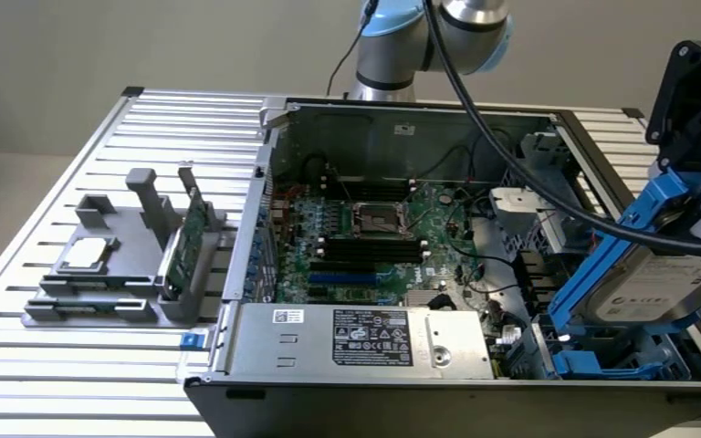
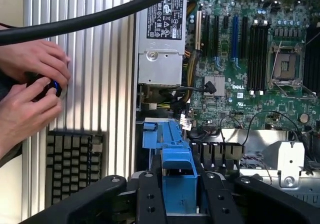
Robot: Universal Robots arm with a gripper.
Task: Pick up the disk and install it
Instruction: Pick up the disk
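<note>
I see end effector [image 1: 695, 187] partway closed, gripping disk [image 1: 661, 285] by blue carrier [image 2: 177, 156]; disk tilted over PC case [image 1: 400, 128] corner, nr silver PSU [image 1: 363, 339].

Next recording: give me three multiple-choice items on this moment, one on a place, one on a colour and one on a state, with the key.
1. Where is the disk?
A. on the grey fixture
B. held over the end of the case at the exterior view's right
C. flat on the table

2. What colour is the disk's carrier?
A. blue
B. red
C. green

3. How is the pincer?
A. open and bare
B. shut on the disk
C. shut on a cable

Key:
1. B: it hangs tilted there, above the case's corner.
2. A: a blue frame rims the silver drive.
3. B: the wrist view shows the carrier's tab clamped in it.
</note>
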